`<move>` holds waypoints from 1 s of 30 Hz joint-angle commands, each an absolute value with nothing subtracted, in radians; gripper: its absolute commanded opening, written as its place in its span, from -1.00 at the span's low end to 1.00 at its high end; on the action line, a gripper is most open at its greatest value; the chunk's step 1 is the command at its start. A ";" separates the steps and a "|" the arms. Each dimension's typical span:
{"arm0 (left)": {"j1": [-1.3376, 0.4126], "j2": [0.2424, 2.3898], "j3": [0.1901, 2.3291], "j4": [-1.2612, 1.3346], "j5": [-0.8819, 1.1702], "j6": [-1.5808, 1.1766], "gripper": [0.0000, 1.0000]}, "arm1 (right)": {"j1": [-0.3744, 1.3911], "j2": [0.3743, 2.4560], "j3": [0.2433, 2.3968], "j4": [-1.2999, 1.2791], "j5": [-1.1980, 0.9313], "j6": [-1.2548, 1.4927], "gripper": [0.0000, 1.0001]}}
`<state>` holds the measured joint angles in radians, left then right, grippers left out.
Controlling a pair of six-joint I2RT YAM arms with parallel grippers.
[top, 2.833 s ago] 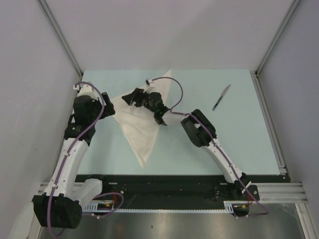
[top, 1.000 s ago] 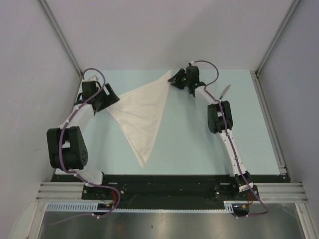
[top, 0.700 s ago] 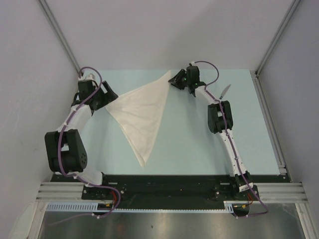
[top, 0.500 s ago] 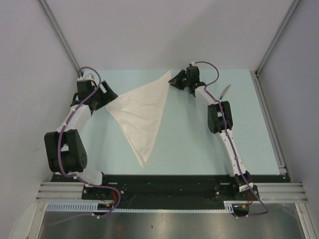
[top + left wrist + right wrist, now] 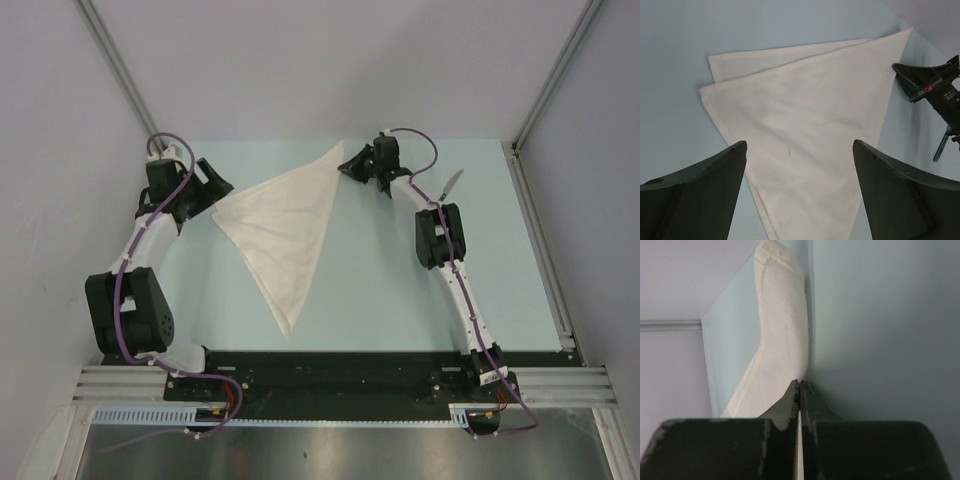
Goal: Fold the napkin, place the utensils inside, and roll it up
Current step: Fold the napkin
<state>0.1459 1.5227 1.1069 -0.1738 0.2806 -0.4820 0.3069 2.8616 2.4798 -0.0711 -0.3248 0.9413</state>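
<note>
You have the napkin [image 5: 283, 225] folded into a cream triangle, flat on the tabletop [image 5: 380, 290]. Its long point faces the near edge, and its two layers sit slightly offset at the left corner. The far corner is pinched in the right hand [image 5: 346, 166]. The knife [image 5: 453, 181] lies slanted, well apart to the right, partly hidden.

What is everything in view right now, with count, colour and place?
Cream-white cloth napkin: one, folded into a triangle, flat on the table's left-centre.
Silver-bladed, dark-handled table knife: one, far right of the table, partly hidden behind the right arm.
Pale blue-green table: one, under everything.
Grey walls: three, enclosing the table.
Left end effector: one, black, open, by the napkin's left corner.
Right end effector: one, black, shut, tips at the napkin's far edge.
</note>
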 commanded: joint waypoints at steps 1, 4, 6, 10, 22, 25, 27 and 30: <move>0.160 1.489 1.094 -0.133 0.314 -0.506 0.83 | 0.290 2.821 2.353 -0.062 -0.316 0.925 -1.00; 0.160 1.493 1.078 -0.114 0.328 -0.520 0.83 | 0.270 2.703 2.168 0.027 -0.278 0.891 -1.00; 0.160 1.499 1.068 -0.104 0.344 -0.528 0.82 | 0.242 2.611 2.023 0.061 -0.264 0.879 -1.00; 0.153 1.506 1.052 -0.086 0.367 -0.549 0.80 | 0.183 2.475 1.791 0.126 -0.258 0.850 -1.00; -0.037 1.667 1.195 -0.172 0.198 -0.439 0.72 | 0.035 2.206 1.365 0.201 -0.293 0.747 -1.00; -0.040 1.785 1.320 -0.187 0.193 -0.442 0.66 | 0.028 2.186 1.350 0.219 -0.357 0.735 -0.86; -0.044 1.844 1.368 -0.199 0.183 -0.442 0.63 | 0.029 2.174 1.347 0.232 -0.402 0.724 -0.35; -0.044 1.948 1.462 -0.232 0.144 -0.434 0.58 | 0.044 2.129 1.333 0.248 -0.455 0.709 0.08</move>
<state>-0.0467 1.8561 1.3514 -0.1921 0.2070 -0.4614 0.0284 2.1994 1.3655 0.2596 -0.3859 0.7673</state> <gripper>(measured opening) 0.808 0.481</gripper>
